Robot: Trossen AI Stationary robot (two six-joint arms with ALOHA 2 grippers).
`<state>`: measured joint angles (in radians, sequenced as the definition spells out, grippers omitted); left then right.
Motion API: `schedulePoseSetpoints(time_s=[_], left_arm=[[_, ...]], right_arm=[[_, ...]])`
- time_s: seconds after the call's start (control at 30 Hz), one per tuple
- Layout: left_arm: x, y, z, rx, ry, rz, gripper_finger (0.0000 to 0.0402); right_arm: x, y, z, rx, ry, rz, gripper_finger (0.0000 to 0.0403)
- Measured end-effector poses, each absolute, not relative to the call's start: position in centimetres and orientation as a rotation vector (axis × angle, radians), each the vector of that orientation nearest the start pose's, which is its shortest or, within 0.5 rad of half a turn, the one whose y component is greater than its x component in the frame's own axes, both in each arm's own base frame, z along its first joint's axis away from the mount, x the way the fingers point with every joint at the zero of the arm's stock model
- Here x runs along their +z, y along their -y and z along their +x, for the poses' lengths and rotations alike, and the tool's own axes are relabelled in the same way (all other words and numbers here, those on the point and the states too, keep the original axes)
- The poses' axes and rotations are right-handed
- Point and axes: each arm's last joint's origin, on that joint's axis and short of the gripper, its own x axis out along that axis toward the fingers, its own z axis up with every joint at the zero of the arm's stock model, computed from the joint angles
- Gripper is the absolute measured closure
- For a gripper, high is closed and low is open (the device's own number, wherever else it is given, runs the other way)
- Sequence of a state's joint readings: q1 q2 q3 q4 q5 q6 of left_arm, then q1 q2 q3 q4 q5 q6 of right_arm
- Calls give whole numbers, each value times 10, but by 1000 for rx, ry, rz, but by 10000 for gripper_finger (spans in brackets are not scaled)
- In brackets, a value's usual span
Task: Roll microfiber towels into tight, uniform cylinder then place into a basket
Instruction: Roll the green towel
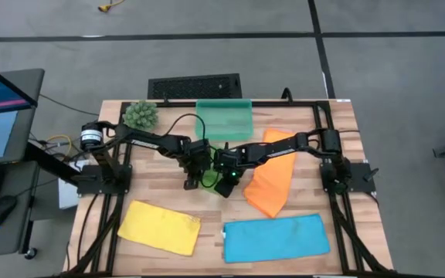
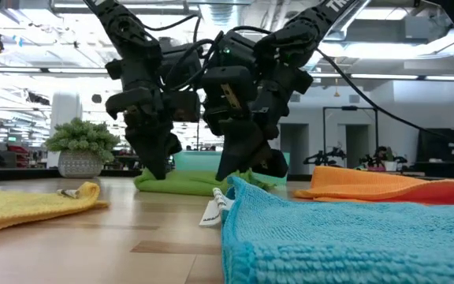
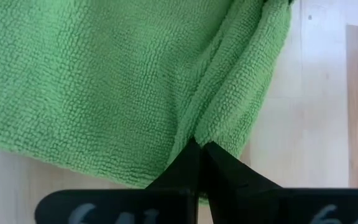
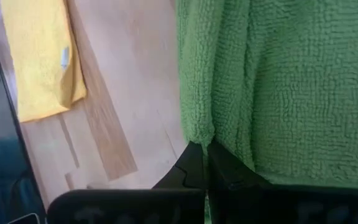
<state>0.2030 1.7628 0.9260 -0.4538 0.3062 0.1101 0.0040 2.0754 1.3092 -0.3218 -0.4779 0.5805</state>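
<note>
Lying bunched at the middle of the wooden table [image 1: 168, 123], the green microfiber towel [image 2: 181, 181] is mostly hidden from above by the two arms that meet over it; in the high view only a small patch of it [image 1: 208, 179] shows between them. The left gripper [image 3: 199, 148] is pinched closed on a fold at the towel's edge, its two dark fingers pressed together with green cloth caught at their tips. The right gripper [image 4: 202, 148] is likewise clamped tight on a doubled edge of the same green towel, beside bare wood. In the low view both grippers come down onto the green heap from above, close beside each other.

Just behind the towel, toward the table's far edge, stands the translucent teal-green basket [image 1: 224, 118]. The orange towel [image 1: 273, 174] lies partly under the right arm, its near end crumpled. The yellow towel [image 1: 159, 226] lies flat near the front left, and the bright blue towel [image 1: 275, 237] lies flat near the front right, the two well apart from the green one. A spiky green plant ball [image 1: 140, 115] sits at the far left, beside the basket.
</note>
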Motion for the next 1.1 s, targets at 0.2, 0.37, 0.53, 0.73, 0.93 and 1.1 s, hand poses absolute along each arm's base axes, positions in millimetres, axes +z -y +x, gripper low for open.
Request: schedulePoseSetpoints(time_s=[0.2, 0.37, 0.53, 0.73, 0.93, 1.1], left_arm=[[128, -54, 301, -151, -1247, -231, 401], [128, -55, 300, -142, -1250, -237, 401], [128, -55, 300, -136, -1252, -244, 401], [128, -55, 300, -135, -1255, -244, 401], [128, -56, 300, -125, -1254, -241, 401], [129, -57, 300, -120, -1247, -209, 401]], right_arm=[[129, -12, 411, 90, -1168, 733, 389], [129, -5, 411, 76, -1161, 730, 376], [127, -1, 411, 58, -1158, 734, 339], [128, 1, 412, 57, -1154, 751, 261], [128, 8, 412, 22, -1155, 832, 218], [136, 6, 408, -20, -1160, 797, 228]])
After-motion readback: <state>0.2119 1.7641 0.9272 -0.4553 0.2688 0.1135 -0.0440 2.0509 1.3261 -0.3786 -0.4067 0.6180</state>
